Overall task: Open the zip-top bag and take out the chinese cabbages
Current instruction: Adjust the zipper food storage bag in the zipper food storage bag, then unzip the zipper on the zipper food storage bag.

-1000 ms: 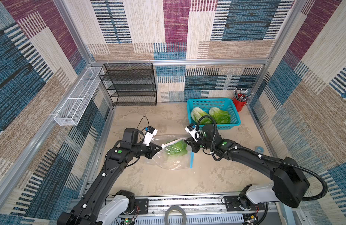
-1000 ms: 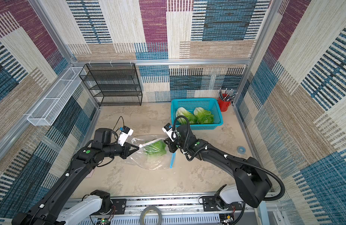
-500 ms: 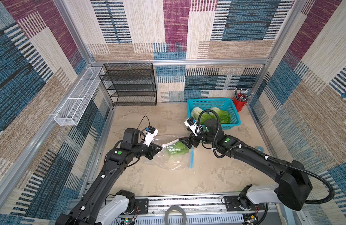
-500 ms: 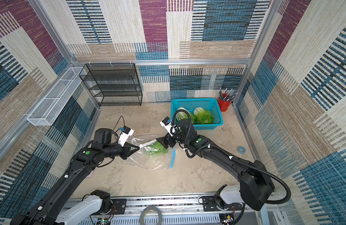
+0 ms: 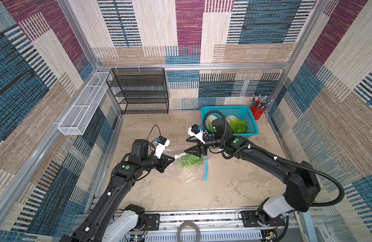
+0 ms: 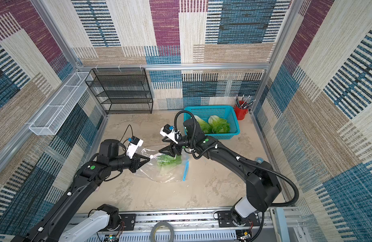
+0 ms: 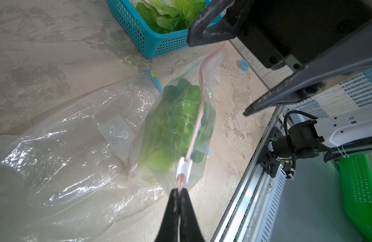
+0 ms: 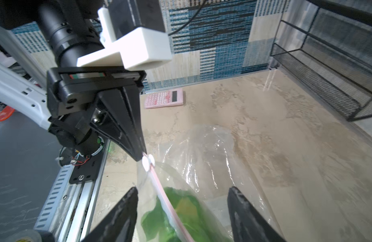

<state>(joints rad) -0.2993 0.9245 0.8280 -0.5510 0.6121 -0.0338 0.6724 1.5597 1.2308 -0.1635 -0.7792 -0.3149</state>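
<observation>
A clear zip-top bag (image 5: 189, 170) (image 6: 166, 172) with a pink zip strip is held up off the table at one end. My left gripper (image 5: 173, 159) (image 6: 148, 159) (image 7: 179, 190) is shut on that strip, right behind the white slider (image 7: 184, 170) (image 8: 147, 162). One of the chinese cabbages (image 5: 190, 161) (image 7: 174, 125) (image 8: 181, 215) shows green inside the bag. My right gripper (image 5: 186, 146) (image 6: 161, 145) (image 8: 183, 189) hangs open just above the bag's top edge, its fingers straddling the strip and holding nothing. Two more cabbages (image 5: 237, 124) (image 6: 204, 125) lie in the teal basket (image 5: 225, 108) (image 6: 208, 108).
Under the held bag spreads flat clear plastic with a blue strip (image 5: 206, 171) (image 7: 153, 80). A black mesh rack (image 5: 139, 92) stands at the back left and a red pen cup (image 5: 257, 110) beside the basket. A pink calculator (image 8: 165, 98) lies by the left wall, and a small blue ring (image 6: 258, 159) on the right.
My right gripper, shut at the bag's right end a second ago, has opened and moved left and up over the bag's top edge, toward the left gripper. The left gripper stayed put.
</observation>
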